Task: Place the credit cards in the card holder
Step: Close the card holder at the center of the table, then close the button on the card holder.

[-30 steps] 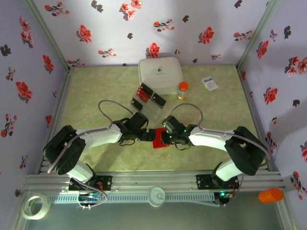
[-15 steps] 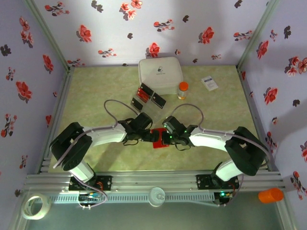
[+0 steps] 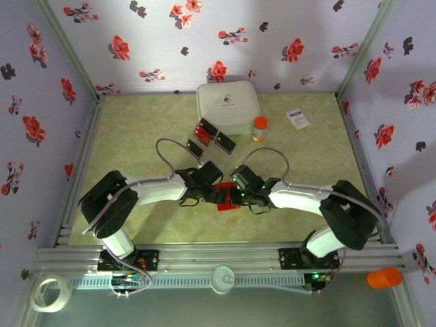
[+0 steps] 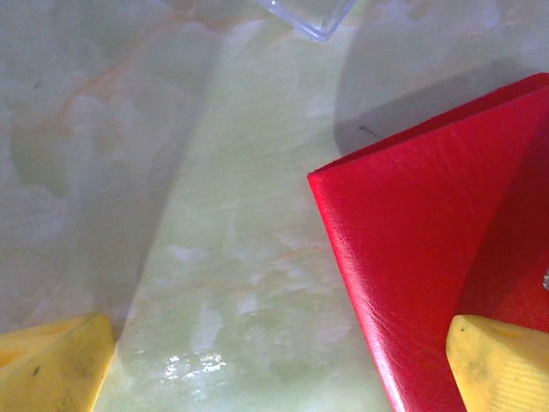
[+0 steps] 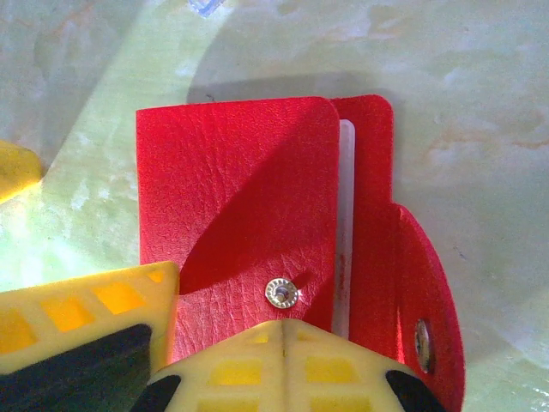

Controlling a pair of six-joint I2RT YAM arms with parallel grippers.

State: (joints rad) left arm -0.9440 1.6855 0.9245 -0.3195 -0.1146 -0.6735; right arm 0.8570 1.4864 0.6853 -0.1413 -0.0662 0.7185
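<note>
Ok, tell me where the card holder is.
In the top view, the card holder lies on the table near front centre, between the left gripper and right gripper.

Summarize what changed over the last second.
The left arm swung right, bringing the open left end effector up to the card holder's left edge. Nothing gripped or released. The right end effector stayed shut over the card holder; card holder and credit cards unmoved.

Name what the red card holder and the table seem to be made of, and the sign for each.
Card holder: leather or faux leather, soft sheen; pebbled grain, shiny metal-looking snap.
Table: smooth glossy marble-pattern surface, perhaps laminate; bright glints.
</note>
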